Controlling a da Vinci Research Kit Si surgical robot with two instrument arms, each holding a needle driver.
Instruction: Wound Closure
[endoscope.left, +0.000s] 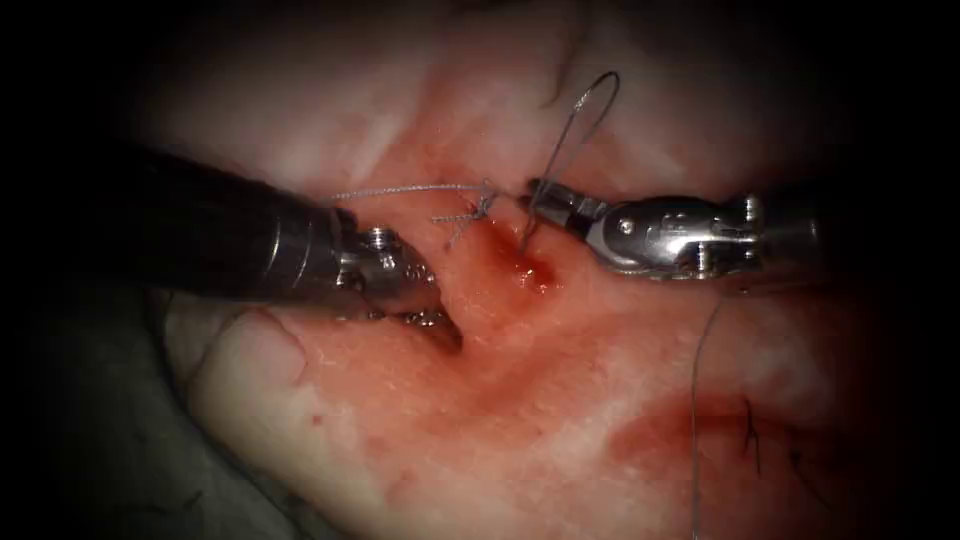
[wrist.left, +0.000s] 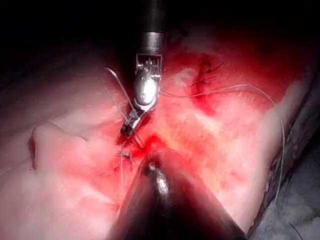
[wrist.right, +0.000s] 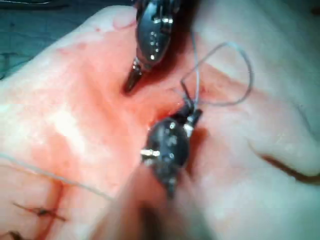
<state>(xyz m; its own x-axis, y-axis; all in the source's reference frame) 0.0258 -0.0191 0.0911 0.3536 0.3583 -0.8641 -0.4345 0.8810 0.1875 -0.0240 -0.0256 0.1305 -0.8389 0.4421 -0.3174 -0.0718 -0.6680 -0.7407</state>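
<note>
Steel right hand (endoscope.left: 540, 192) is pinching the thread (endoscope.left: 585, 110) just right of the knot (endoscope.left: 483, 205) | left hand (endoscope.left: 435, 318) is lying pressed together, holding nothing, left of the cut (endoscope.left: 525, 262) | thread is looking thin, limp, slippery: safest gripped near the knot.

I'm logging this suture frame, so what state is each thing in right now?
Left hand: shut, tip on the tissue left of the cut, holding nothing visible.
Right hand: shut on the thread.
Thread: looped above the right hand, one strand running to the knot.
Knot: tied at the cut, short ends sticking out.
Tissue: cut, wet with red fluid.
</note>
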